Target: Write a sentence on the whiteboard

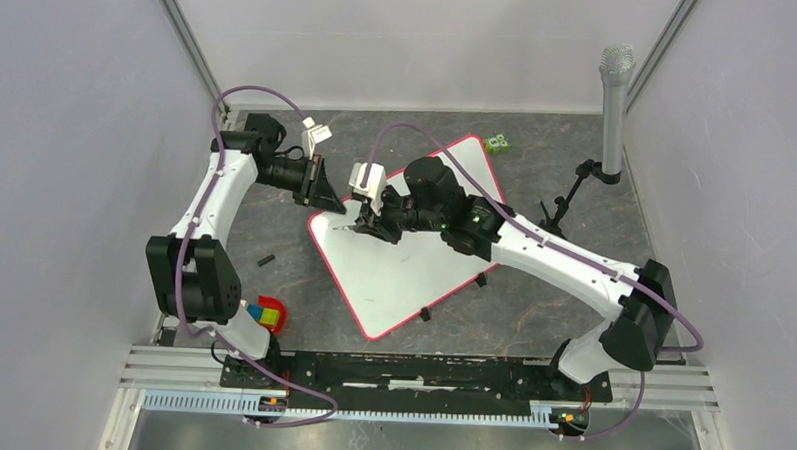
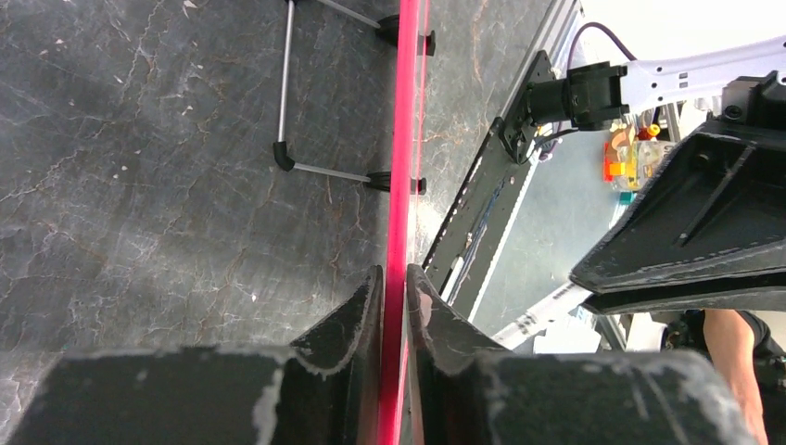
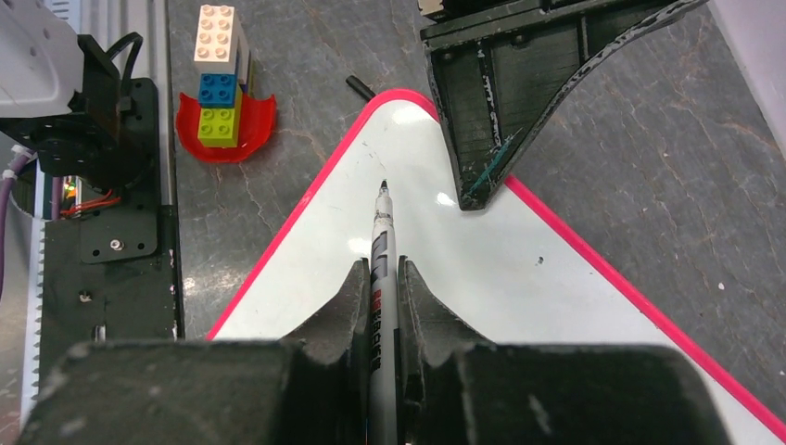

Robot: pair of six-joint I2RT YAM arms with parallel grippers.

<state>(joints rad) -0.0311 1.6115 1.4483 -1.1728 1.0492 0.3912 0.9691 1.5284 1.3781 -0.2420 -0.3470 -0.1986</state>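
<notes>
The whiteboard (image 1: 413, 261) is held turned like a diamond above the dark table, white with a thin red-pink frame. My left gripper (image 1: 327, 198) is at its far left corner. In the left wrist view the fingers are shut (image 2: 394, 278) on the red frame edge (image 2: 401, 139). My right gripper (image 3: 382, 271) is shut on a white marker (image 3: 383, 243), whose black tip is at the white surface (image 3: 519, 269) near that same corner. In the top view this gripper (image 1: 365, 224) is just right of the left one. The sentence does not show; the visible board surface is blank.
A stack of toy bricks on a red dish (image 1: 268, 316) stands at the near left. A small black cap (image 1: 265, 261) lies left of the board. A green block (image 1: 496, 143) is at the back. A microphone on a stand (image 1: 614, 102) is at the far right.
</notes>
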